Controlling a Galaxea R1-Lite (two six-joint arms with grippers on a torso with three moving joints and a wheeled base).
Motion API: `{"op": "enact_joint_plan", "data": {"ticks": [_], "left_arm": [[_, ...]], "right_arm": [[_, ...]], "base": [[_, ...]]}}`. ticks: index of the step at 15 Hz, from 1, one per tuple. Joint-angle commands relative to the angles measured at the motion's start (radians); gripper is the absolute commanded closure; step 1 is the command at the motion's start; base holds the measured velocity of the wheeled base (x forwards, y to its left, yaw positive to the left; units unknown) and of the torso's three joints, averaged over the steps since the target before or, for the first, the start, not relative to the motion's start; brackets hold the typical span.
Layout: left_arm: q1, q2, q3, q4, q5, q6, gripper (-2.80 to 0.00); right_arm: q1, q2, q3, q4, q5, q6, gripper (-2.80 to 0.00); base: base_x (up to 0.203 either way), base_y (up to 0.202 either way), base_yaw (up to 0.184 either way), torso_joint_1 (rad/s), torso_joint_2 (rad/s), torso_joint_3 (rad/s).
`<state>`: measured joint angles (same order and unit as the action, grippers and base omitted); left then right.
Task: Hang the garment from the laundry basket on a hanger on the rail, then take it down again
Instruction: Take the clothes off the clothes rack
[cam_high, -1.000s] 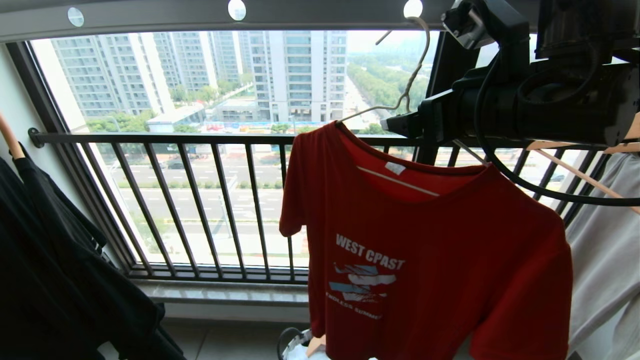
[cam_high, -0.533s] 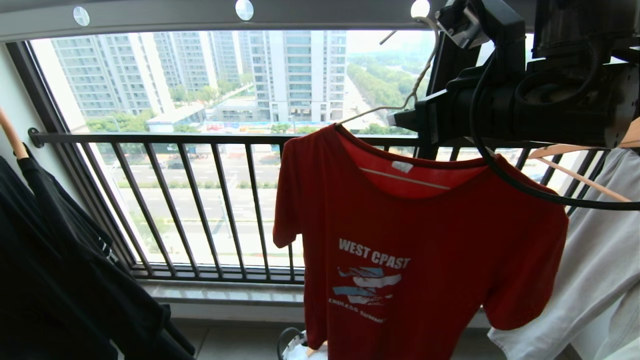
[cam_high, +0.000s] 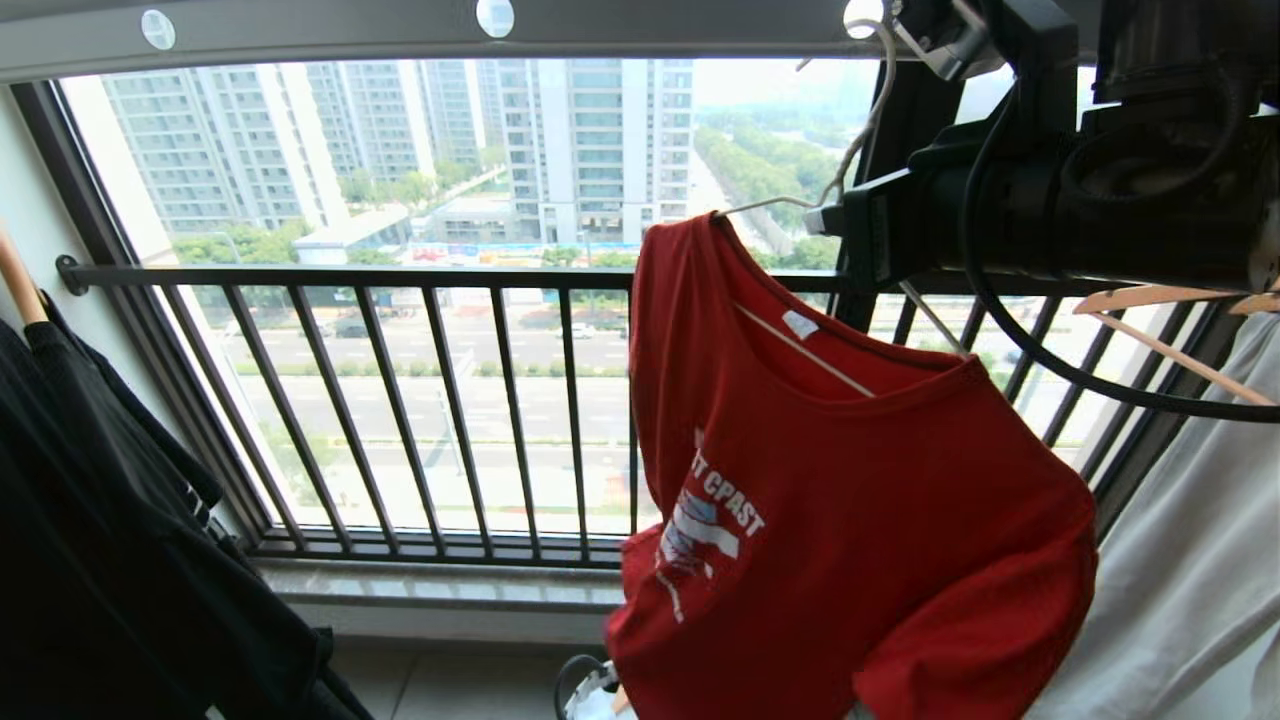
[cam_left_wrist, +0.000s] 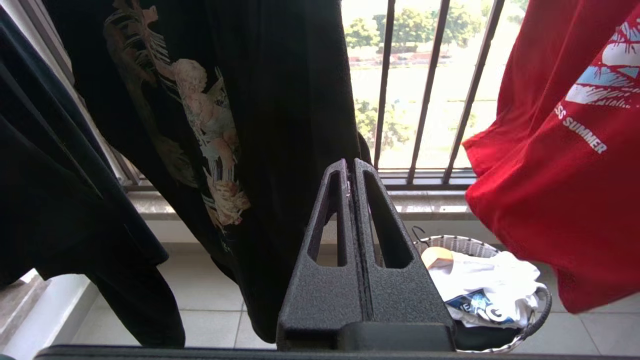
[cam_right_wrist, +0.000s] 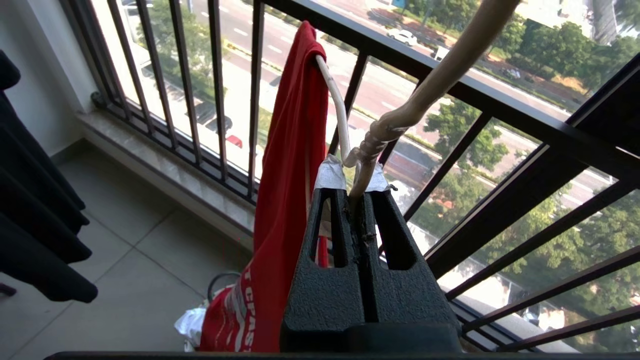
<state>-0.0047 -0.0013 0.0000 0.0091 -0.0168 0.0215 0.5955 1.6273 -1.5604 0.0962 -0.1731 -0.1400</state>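
Left wrist view: laundry basket (cam_left_wrist: 542, 300) with crumpled white clothes (cam_left_wrist: 480, 285)

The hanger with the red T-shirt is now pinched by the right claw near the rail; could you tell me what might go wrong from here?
1. The right claw pinches only the thin twisted neck of the hanger, so the wire could slip or swivel.
2. The hook looks still caught in a hole of the rail; pulling sideways may snag it.
3. The red T-shirt hangs skewed and bunched, and might slide off.

Black printed T-shirt (cam_left_wrist: 210, 115), pale grey garment (cam_high: 1190, 560), barred window railing (cam_high: 420, 400).
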Motion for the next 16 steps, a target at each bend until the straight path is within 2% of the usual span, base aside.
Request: {"op": "enact_joint_plan", "data": {"ticks": [1, 7, 16], "left_arm": [[0.000, 0.001, 0.000, 0.000, 0.000, 0.000, 0.00], [0.000, 0.001, 0.000, 0.000, 0.000, 0.000, 0.00], [0.000, 0.001, 0.000, 0.000, 0.000, 0.000, 0.00]], "right_arm": [[0.008, -0.025, 0.004, 0.000, -0.002, -0.001, 0.00], [0.070, -0.055, 0.010, -0.004, -0.052, -0.003, 0.00], [0.144, -0.086, 0.054, -0.002, -0.077, -0.003, 0.00]], "base": [[0.000, 0.000, 0.000, 0.000, 0.00, 0.000], [0.000, 0.000, 0.000, 0.000, 0.00, 0.000], [0.000, 0.000, 0.000, 0.000, 0.00, 0.000]]}}
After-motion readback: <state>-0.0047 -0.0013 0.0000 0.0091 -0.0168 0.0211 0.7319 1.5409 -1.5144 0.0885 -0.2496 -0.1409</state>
